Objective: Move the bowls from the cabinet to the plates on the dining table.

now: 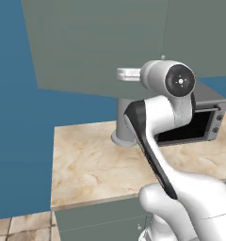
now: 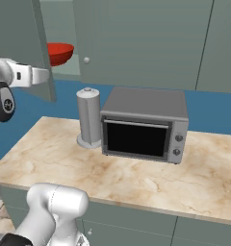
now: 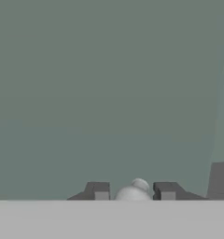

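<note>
Grey round knob [image 3: 134, 191] | pinched by tool [image 3: 134, 192] | flat cabinet [image 3: 109, 93] door

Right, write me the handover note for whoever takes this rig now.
Gripper: jaws closed around the small round knob of a cabinet door, a fingertip on each side of it.
Cabinet: its left door stands swung open, edge toward the right base camera.
Red bowl: on the shelf inside the cabinet, untouched. The second bowl cannot be made out.
Below: a marble counter with a toaster oven and a grey canister.
Done: cabinet opened or nearly so.
Left: let go of the knob, take each bowl out, and carry them to the plates on the dining table.
</note>
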Controlling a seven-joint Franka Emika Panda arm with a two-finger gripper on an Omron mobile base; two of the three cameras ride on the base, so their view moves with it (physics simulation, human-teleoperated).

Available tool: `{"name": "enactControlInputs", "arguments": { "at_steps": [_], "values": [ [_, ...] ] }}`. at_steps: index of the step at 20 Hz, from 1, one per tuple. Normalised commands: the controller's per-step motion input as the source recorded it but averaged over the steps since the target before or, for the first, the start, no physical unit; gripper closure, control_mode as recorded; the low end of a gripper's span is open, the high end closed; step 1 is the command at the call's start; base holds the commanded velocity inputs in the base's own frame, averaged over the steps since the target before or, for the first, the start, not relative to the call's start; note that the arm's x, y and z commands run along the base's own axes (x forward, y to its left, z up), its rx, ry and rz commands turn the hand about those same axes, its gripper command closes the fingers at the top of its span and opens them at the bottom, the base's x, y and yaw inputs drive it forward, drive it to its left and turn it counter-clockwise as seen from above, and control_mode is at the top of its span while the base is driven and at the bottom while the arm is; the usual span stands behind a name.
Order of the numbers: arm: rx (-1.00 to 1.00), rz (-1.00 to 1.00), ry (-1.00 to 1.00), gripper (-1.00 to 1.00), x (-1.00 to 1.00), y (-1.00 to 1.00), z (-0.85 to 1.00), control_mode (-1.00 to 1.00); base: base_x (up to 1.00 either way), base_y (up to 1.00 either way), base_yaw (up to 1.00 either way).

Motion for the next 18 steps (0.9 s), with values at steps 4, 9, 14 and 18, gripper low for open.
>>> {"name": "enactControlInputs", "arguments": {
  "at_steps": [4,9,14,18],
  "values": [
    [-0.01,-0.06,0.0,1.0,-0.54,0.66,0.0,-1.0,0.0,0.0,0.0],
    [-0.02,-0.07,0.0,1.0,-0.44,0.71,0.0,-1.0,0.0,0.0,0.0],
    [-0.02,-0.07,0.0,1.0,-0.4,0.69,0.0,-1.0,0.0,0.0,0.0],
    [-0.01,-0.07,0.0,1.0,-0.41,0.68,0.0,-1.0,0.0,0.0,0.0]
  ]
}}
